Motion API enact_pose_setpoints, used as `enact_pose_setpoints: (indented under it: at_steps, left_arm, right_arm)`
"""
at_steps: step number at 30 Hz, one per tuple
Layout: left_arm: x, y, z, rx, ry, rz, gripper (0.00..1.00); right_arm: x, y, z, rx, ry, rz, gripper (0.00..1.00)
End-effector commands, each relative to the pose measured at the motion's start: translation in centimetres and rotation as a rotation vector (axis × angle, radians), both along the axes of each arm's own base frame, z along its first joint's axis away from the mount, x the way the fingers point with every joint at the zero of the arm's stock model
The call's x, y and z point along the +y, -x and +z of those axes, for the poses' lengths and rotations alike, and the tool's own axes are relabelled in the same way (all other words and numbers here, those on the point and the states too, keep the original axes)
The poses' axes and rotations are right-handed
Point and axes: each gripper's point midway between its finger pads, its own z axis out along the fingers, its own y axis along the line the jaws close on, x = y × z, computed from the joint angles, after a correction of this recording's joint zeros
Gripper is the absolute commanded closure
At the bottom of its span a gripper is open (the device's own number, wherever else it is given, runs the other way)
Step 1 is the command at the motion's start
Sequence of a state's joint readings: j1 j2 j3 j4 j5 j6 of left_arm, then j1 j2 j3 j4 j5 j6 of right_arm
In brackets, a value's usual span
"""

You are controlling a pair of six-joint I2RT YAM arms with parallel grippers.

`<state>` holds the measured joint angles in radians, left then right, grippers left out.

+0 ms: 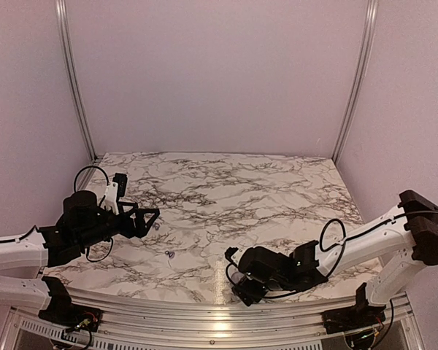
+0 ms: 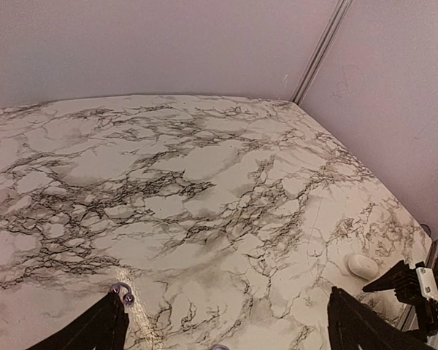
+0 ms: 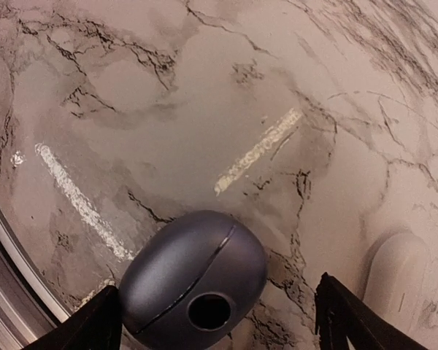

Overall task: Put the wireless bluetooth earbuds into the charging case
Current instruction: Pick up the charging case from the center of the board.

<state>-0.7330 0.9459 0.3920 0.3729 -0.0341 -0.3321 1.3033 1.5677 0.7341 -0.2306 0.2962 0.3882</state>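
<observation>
Lying nearest the front rail (image 1: 204, 310): one charging case (image 3: 182, 270), a greyish-lavender rounded body with a seam. A single dark well shows; any second well is out of sight.

Straddling it, the right hand (image 3: 219, 284): released, two fingers spread either side of the case. There is a clear gap on one side; the other finger is so close that contact cannot be judged.

Just beside the case, one white rounded piece (image 3: 398, 281), partly hidden by a finger. Whether it belongs to the case cannot be told. The left wrist view gives one white oval (image 2: 363, 265) just beside the right hand; whether it is the same piece cannot be told either.

Further in, the left hand (image 2: 226, 299): released, fingers wide, nothing between them.

On the marble bench (image 2: 204, 168), two wireless bluetooth earbuds (image 2: 123, 293): one just beside a fingertip, one cut off at the frame's bottom edge. From above they are mere specks, hard to make out.

Farthest: plain walls and two metal corner posts (image 1: 73, 80).
</observation>
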Motion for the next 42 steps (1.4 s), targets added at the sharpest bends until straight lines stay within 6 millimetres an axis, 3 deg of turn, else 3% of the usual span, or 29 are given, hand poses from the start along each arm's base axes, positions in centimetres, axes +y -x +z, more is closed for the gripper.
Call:
enact_pose_setpoints:
  at_steps: [1, 7, 15, 21, 26, 32, 42]
  left_arm:
    - [-0.5, -0.1, 1.9, -0.033, 0.025, -0.015, 0.03]
    - [-0.5, -0.1, 1.7, -0.032, 0.020, -0.013, 0.03]
    - [-0.6, -0.2, 1.6, -0.029, 0.014, -0.016, 0.03]
    - [-0.6, -0.2, 1.8, -0.033, 0.018, -0.017, 0.03]
    - [-0.4, 0.0, 2.0, -0.038, 0.024, -0.014, 0.03]
    - [-0.4, 0.0, 2.1, -0.038, 0.027, -0.014, 0.03]
    - [-1.2, 0.2, 1.8, -0.003, 0.046, -0.045, 0.04]
  right_arm:
    - [-0.6, 0.8, -0.5, 0.045, -0.035, -0.040, 0.16]
    - [0.9, 1.8, -0.5, 0.058, -0.084, 0.067, 0.17]
    - [3.0, 2.5, 0.2, 0.098, -0.113, 0.118, 0.34]
    - [4.3, 4.1, 0.8, 0.178, -0.167, 0.121, 0.27]
    - [4.2, 4.7, 0.4, 0.227, -0.170, 0.097, 0.23]
    - [2.2, 3.6, -1.4, 0.181, -0.095, 0.019, 0.35]
    - [2.2, 2.5, -1.9, 0.133, -0.082, -0.020, 0.58]
